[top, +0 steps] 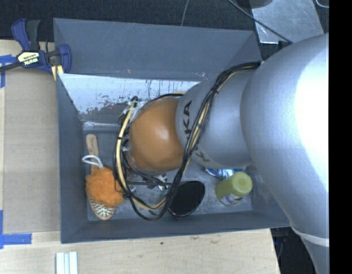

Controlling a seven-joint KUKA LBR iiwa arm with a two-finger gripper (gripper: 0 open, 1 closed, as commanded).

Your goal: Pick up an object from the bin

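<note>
Orange fuzzy toy (104,187) lies just left of the wrist's orange cover (156,133), with a black oval lid (187,197) below-right. Grip state: cannot tell.

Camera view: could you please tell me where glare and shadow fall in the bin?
In the camera view, the back wall is brightly lit; the arm and its orange cover carry a soft sheen; the floor beneath them lies in shadow, dimming the black disc.
</note>
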